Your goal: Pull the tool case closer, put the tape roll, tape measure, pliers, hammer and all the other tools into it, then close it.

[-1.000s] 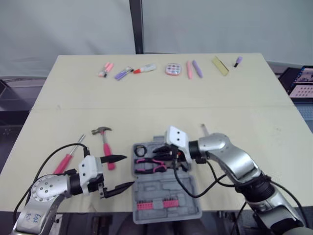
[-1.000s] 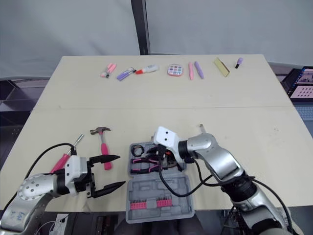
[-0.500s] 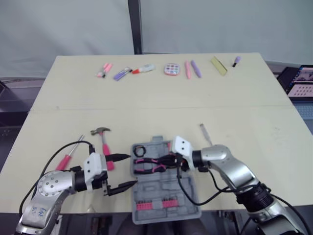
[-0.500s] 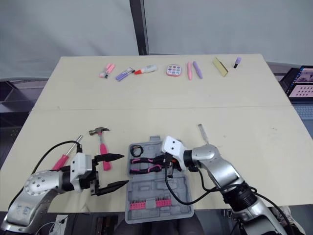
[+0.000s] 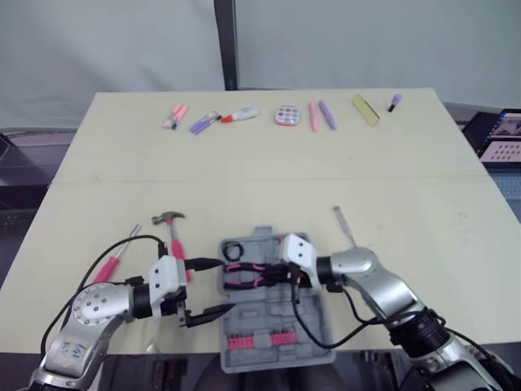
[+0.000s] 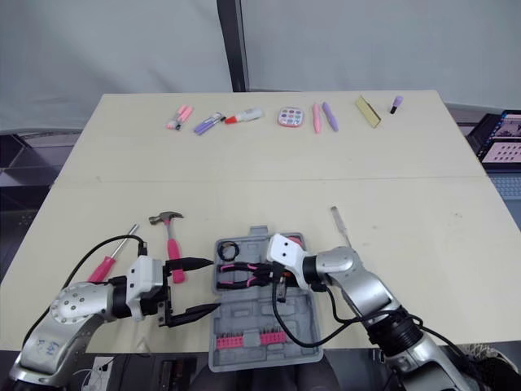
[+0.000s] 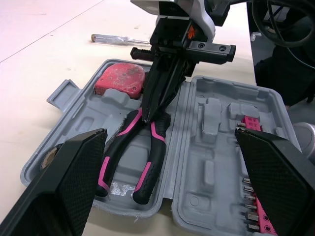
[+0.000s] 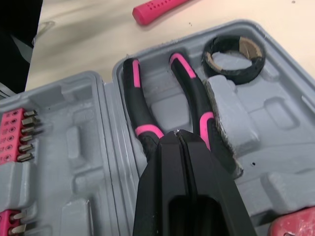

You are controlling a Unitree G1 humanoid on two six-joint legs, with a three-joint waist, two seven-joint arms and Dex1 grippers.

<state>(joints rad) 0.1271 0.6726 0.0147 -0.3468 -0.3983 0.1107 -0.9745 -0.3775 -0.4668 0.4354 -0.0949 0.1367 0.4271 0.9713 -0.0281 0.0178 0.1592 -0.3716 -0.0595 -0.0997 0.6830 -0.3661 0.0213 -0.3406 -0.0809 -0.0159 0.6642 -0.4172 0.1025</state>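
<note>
The grey tool case lies open at the table's near edge. In it lie the pink-and-black pliers, the black tape roll and the red tape measure. My right gripper is shut, its tip down on the pliers' head. To the left of the case's rim hangs my left gripper, open and holding nothing. The pink-handled hammer and a pink screwdriver lie on the table left of the case. A small clear-handled screwdriver lies to its right.
A strip of pink bits sits in the case's near half. Along the far edge of the table are several markers and pens, a round pink item and a yellow block.
My right gripper has dropped lower and turned toward the pliers in the case. The left gripper has moved right, up to the case's left rim.
</note>
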